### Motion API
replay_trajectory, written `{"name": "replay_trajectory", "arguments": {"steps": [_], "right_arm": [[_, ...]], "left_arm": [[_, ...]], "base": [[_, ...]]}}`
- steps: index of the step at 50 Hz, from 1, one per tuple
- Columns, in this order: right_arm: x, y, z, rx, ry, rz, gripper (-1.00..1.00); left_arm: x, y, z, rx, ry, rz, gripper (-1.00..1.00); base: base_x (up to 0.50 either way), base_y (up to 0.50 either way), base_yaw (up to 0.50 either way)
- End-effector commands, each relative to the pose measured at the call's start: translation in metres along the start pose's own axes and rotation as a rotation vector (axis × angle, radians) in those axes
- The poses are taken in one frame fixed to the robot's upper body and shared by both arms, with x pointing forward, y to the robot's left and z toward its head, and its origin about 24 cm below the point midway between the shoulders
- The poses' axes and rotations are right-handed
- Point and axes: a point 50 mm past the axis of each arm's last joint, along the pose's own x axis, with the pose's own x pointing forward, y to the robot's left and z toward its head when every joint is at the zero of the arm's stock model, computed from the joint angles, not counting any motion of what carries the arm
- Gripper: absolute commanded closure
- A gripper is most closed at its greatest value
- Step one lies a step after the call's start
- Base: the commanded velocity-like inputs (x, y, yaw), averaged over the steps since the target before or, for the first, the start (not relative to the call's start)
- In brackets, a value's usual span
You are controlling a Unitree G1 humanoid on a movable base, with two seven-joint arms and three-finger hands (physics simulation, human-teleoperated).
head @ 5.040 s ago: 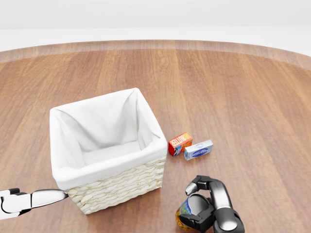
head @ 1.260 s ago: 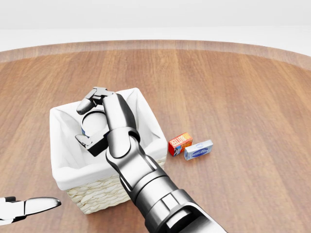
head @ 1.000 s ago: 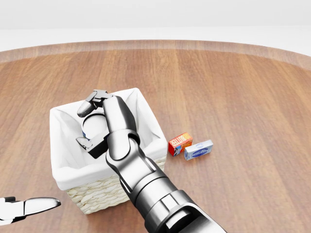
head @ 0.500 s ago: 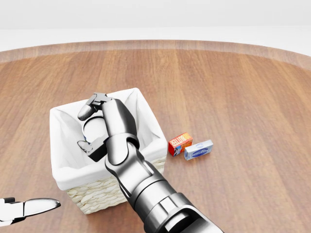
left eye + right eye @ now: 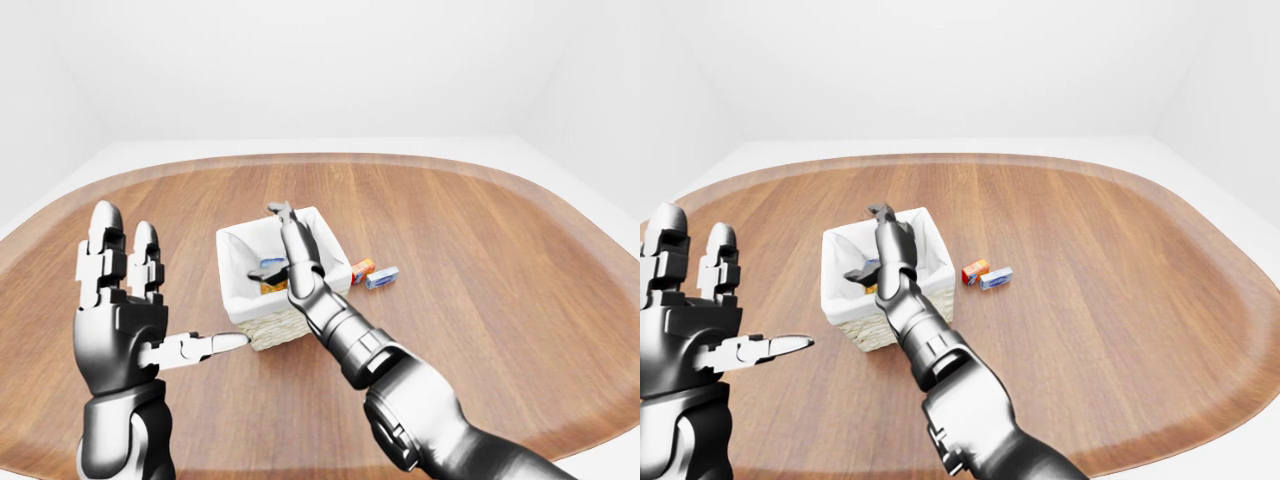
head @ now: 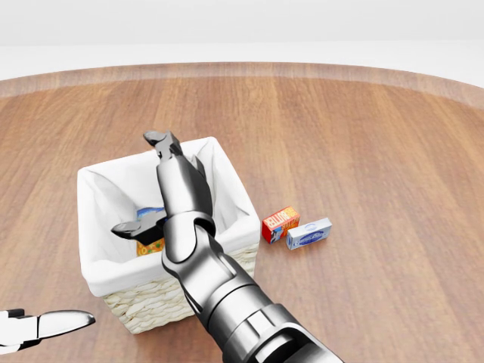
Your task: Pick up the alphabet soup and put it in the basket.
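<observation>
Evidently the release step was in hand: the right hand hung over the wicker basket with its fingers spread wide, one pointing up past the basket's far rim and the thumb sticking out toward the left of the head view, and it had hold of nothing. The alphabet soup can lay inside the basket, on the white cloth lining, just below that thumb and apart from the fingers; only a blue and orange patch of its label showed, so whether it lay on its side or stood tilted could not be told with certainty. The left hand was held up well to the left of the basket, palm flat and fingers fully extended, gripping nothing. To the right of the basket, on the wooden table, a small red box and a pale blue box lay touching each other, clear of the arm. Judged from this, the placing looked done, and the next move called for lifting the right arm straight up and out of the basket without catching the lining or the rim
</observation>
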Motion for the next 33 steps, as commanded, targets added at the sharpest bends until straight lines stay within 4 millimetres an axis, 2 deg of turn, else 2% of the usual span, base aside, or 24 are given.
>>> {"name": "replay_trajectory", "arguments": {"steps": [1,16,33], "right_arm": [[0.0007,-0.001,0.002,-0.003,-0.009,-0.008,-1.0],[-0.0001,-0.0004,0.0013,-0.01,-0.012,-0.006,-1.0],[-0.0002,-0.0038,0.0091,0.02,-0.03,-0.003,-1.0]], "left_arm": [[0.0004,-0.0002,-0.0008,-0.001,0.002,0.0,-1.0],[-0.0003,0.0002,-0.0004,-0.003,0.002,0.0,-1.0],[0.0005,0.0,0.0001,-0.002,-0.002,0.0,-1.0]], "base": [[0.0,0.0,0.0],[0.0,0.0,0.0],[0.0,0.0,0.0]]}}
